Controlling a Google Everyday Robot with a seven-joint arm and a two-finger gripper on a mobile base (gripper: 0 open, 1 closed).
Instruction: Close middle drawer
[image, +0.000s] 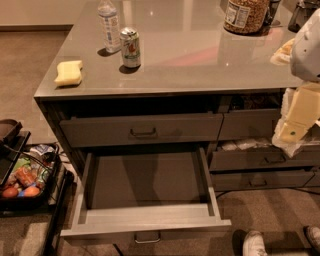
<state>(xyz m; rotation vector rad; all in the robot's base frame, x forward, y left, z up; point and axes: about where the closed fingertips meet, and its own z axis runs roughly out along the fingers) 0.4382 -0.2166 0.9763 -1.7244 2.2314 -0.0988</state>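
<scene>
The gripper (294, 127) hangs at the right edge of the view, a cream-coloured piece below the worktop (200, 60) edge and in front of the right-hand drawers. Whether it is open or closed cannot be told.

Down and to the left of the gripper, well apart from it, the middle drawer (145, 182) stands pulled far out toward the camera. Its inside is bare grey. Its long side runs left to right across the view, and its low front, with one small metal handle (147, 237) at the centre, faces the camera. Nothing lies in the drawer or in front of it.

Straight to the left of the gripper, above the open drawer, is the closed top drawer (142, 129) with a like handle. Just behind the gripper are three narrower drawers stacked one above another; the middle one of these (260, 160) is slightly open with white bags showing.

Up and to the left of the gripper, the worktop carries one water bottle (109, 25), one can (131, 47), one yellow sponge (69, 73) and one jar (245, 15).

On the floor, far left of the gripper, stands a wire basket (25, 175) of food. Below the gripper are two white shoes (254, 243).
</scene>
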